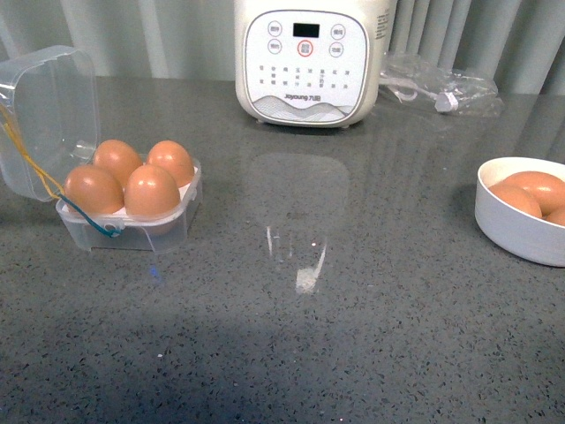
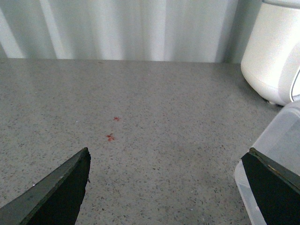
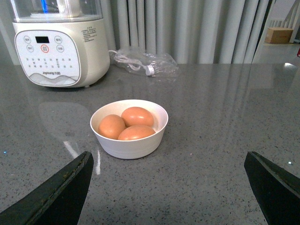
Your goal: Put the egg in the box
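The clear egg box [image 1: 168, 231] stands at the left of the grey counter with its lid [image 1: 48, 115] open and upright. All its slots hold brown eggs [image 1: 152, 191]. Neither arm shows in the front view. My left gripper [image 2: 168, 187] is open and empty over bare counter, with an edge of the box [image 2: 281, 136] beside one finger. My right gripper [image 3: 168, 187] is open and empty, short of the white bowl [image 3: 129, 145], which holds three brown eggs [image 3: 137, 116].
The white bowl [image 1: 521, 234] sits at the right edge of the front view. A cream kitchen appliance [image 1: 309, 62] stands at the back centre, also in the right wrist view [image 3: 58, 47]. A clear plastic bag with a cable [image 1: 441, 88] lies behind it to the right. Curtains hang behind.
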Robot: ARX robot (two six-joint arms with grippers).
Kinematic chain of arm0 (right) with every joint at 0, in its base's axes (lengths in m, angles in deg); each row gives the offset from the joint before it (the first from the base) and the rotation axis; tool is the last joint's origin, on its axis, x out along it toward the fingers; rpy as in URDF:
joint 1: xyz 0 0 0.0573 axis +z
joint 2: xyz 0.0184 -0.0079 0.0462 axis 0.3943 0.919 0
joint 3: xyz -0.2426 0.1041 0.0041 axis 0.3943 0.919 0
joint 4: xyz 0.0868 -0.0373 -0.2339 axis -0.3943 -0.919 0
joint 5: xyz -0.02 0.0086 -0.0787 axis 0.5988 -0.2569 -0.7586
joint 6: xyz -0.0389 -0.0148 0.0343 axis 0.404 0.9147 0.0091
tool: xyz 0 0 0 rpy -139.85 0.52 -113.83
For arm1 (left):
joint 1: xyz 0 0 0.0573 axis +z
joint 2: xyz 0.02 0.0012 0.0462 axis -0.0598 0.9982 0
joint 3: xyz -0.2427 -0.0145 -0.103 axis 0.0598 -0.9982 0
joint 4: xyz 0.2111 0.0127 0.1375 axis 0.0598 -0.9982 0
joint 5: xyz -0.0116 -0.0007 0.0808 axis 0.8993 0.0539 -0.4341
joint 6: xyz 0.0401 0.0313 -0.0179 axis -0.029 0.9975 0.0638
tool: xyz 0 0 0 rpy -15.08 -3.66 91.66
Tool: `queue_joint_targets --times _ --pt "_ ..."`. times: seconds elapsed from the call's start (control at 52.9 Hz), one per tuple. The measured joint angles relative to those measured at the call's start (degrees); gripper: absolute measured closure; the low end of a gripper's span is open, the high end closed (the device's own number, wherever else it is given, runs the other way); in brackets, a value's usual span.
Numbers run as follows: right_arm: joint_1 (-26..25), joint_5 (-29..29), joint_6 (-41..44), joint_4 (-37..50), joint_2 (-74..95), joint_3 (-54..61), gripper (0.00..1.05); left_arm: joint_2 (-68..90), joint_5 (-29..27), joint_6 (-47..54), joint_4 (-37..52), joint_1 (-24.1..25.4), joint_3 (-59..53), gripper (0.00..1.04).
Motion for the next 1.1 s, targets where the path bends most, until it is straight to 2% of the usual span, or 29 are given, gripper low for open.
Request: queue_joint_targets --times 0.113,0.34,0.416,0.586,0.812,0.85,0.926,1.001,1.096 --pt "0.0 0.0 0.0 0.0 0.0 0.0 0.07 -0.2 -0.6 2.9 -3.9 -3.1 0.9 0.07" --pt "0.0 0.0 0.0 0.0 0.0 0.0 0.07 -4.2 2.5 -0.1 -10.1 -7.8 1.0 0.07" --pt "0.0 0.0 0.0 0.0 0.0 0.0 0.07 -5.6 0.5 -2.0 -12.3 -7.6 1.6 0.07" --pt "0.0 0.0 0.0 0.0 0.0 0.0 0.07 -9.8 -7.2 -8.2 -23.6 -4.6 2.6 0.07" --pt "0.0 0.0 0.0 0.0 0.0 0.0 0.07 -12.0 -7.3 -10.1 -25.2 -3.9 2.5 0.07" --pt "0.0 0.0 0.0 0.0 0.0 0.0 0.07 -11.4 -5.0 -8.2 -19.4 -3.9 0.8 0.15" --pt "0.0 0.0 0.0 0.0 0.0 0.0 0.07 -12.0 -4.5 -5.9 -10.8 -3.9 -2.9 0.27" --pt "0.0 0.0 0.0 0.0 0.0 0.0 0.07 -14.0 -7.0 -5.0 -8.2 -5.5 -6.1 0.38" --pt "0.0 0.0 0.0 0.0 0.0 0.0 0.07 -17.0 -7.0 -4.4 -7.6 -6.4 -9.4 0.53"
